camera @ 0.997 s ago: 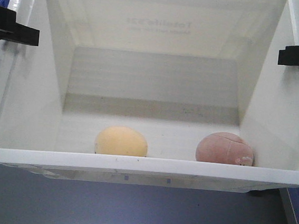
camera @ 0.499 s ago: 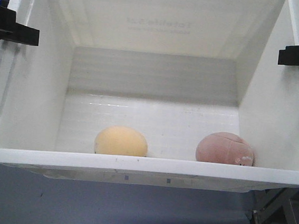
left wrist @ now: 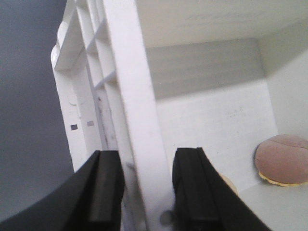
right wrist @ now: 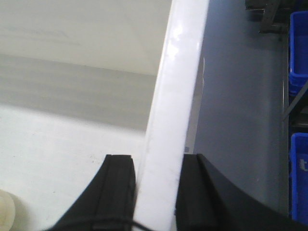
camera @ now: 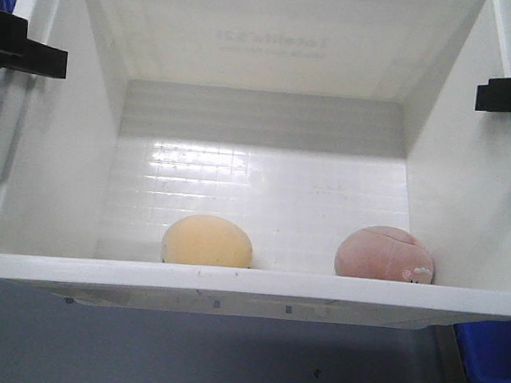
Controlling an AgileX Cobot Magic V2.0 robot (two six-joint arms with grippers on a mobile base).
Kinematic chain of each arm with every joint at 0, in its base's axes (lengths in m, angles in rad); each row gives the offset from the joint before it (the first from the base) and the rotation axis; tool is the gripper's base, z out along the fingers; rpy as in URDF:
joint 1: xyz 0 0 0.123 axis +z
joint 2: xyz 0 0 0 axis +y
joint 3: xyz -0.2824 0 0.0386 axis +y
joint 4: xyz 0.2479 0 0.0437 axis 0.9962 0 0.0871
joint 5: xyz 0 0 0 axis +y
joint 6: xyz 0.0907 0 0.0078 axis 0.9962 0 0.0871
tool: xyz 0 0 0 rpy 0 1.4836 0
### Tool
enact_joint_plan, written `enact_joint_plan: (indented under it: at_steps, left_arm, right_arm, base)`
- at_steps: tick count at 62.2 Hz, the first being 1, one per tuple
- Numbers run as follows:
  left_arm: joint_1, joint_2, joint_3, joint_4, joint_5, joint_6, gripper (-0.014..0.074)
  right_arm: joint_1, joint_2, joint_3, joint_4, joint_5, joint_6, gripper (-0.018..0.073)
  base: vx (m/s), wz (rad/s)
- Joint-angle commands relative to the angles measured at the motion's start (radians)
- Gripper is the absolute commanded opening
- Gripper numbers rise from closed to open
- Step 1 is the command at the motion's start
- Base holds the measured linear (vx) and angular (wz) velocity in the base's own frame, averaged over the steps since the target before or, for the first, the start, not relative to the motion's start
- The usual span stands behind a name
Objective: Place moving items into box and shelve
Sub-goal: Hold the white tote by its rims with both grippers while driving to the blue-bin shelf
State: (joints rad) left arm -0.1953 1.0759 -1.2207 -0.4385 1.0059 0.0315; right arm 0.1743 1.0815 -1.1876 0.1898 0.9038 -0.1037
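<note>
We have the white tote [camera: 229, 281] held from both sides. The left gripper [left wrist: 147, 192] is clenched across the ribbed rim [left wrist: 96, 48] of the tote's left wall, one pad inside and one outside. The right gripper [right wrist: 156, 190] pinches the rim of the right wall in the same way. Both moving items are already inside. The yellow-cream ball [camera: 207, 241] and the pink ball [camera: 385, 254] lie on the tote's floor against its near wall, well apart from each other. Blue bins [camera: 488, 359] show just outside the tote's right side.

We judge the load to be light, since it is a thin plastic shell with two soft balls in it. The tote is wide, though, and its glossy walls look slick. The long side walls will probably flex if we squeeze them or pull them apart, so the stiff part to trust is the rim, where the ribs under the lip give the pads something to bite on. Two opposed pinches at matching spots on the rim, as they sit now, seem the right hold.

The balls are loose and will roll if the tote tips, though they are too soft to come to harm. We would keep the rim level and move both arms together — a twist between the two grips could let the smooth plastic slide out of the pads.
</note>
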Motion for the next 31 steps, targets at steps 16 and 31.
enact_joint_plan:
  at_steps: [16, 31]
  left_arm:
    - [-0.005, -0.030, -0.043, -0.067, -0.121, 0.021, -0.0006]
    - [-0.005, -0.030, -0.043, -0.067, -0.121, 0.021, -0.0006]
  right_arm:
    - [-0.003, -0.029, -0.043, 0.022, -0.145, -0.017, -0.0006]
    - [-0.003, -0.029, -0.043, 0.022, -0.145, -0.017, -0.0006]
  base:
    - [0.42, 0.06]
    - [0.41, 0.10]
